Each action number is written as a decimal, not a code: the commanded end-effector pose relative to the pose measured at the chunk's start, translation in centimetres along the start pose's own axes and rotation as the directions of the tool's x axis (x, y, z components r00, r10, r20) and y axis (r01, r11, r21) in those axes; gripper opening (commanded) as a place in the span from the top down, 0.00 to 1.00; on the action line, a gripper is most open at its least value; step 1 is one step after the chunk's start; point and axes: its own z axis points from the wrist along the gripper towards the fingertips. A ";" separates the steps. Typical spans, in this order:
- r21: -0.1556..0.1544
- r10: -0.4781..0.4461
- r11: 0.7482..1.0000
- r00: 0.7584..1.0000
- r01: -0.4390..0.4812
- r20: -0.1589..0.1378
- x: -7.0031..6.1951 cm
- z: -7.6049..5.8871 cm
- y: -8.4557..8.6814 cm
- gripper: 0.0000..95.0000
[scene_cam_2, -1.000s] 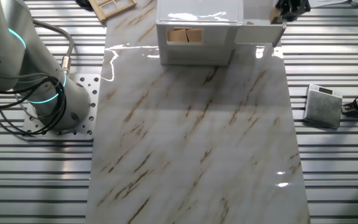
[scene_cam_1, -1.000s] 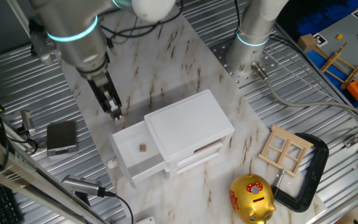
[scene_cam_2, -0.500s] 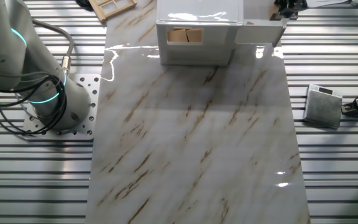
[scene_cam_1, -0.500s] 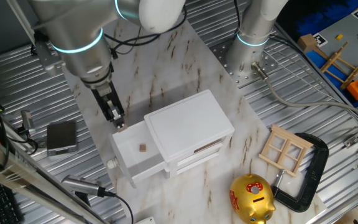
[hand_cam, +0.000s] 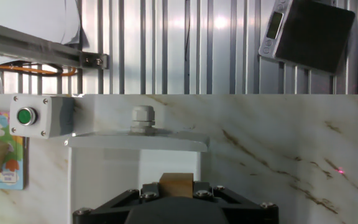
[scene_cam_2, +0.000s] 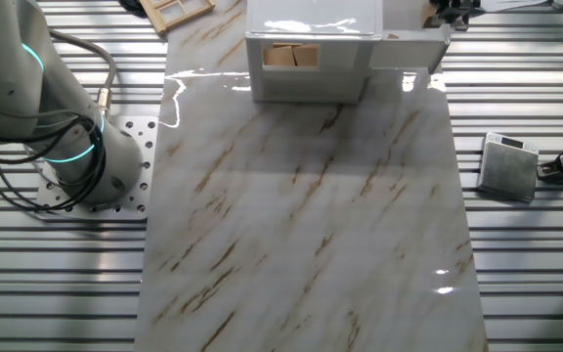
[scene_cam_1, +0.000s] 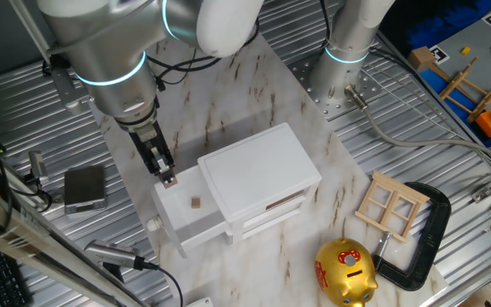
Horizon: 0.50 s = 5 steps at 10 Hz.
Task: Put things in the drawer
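Note:
The small white cabinet (scene_cam_1: pixel 258 170) has its top drawer (scene_cam_1: pixel 177 213) pulled open toward the lower left. One tiny tan cube (scene_cam_1: pixel 195 203) lies inside the drawer. My gripper (scene_cam_1: pixel 168 178) hangs over the drawer's far edge, shut on another tan wooden cube (hand_cam: pixel 176 185), which shows between the jaws in the hand view. The hand view looks down on the open drawer (hand_cam: pixel 135 171) and its round knob (hand_cam: pixel 144 118). In the other fixed view the cabinet (scene_cam_2: pixel 311 54) and the drawer (scene_cam_2: pixel 409 49) sit at the top edge, with the gripper (scene_cam_2: pixel 448 12) mostly cut off.
A pale wooden window frame (scene_cam_1: pixel 395 205), a black clamp (scene_cam_1: pixel 429 230) and a golden piggy bank (scene_cam_1: pixel 346 271) lie right of the cabinet. A grey scale (scene_cam_1: pixel 83 188) sits left of the drawer. A box with a green button (hand_cam: pixel 39 116) is beside the drawer.
My gripper has moved right and a little down with the cube, from beside the drawer to over its far edge.

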 end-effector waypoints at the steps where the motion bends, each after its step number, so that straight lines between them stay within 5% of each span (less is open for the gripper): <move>1: 0.005 -0.013 1.000 1.000 0.013 -0.001 0.3 0.1 -0.3 1.00; 5: 0.004 -0.146 0.989 0.989 0.146 -0.001 0.3 0.1 -0.3 1.00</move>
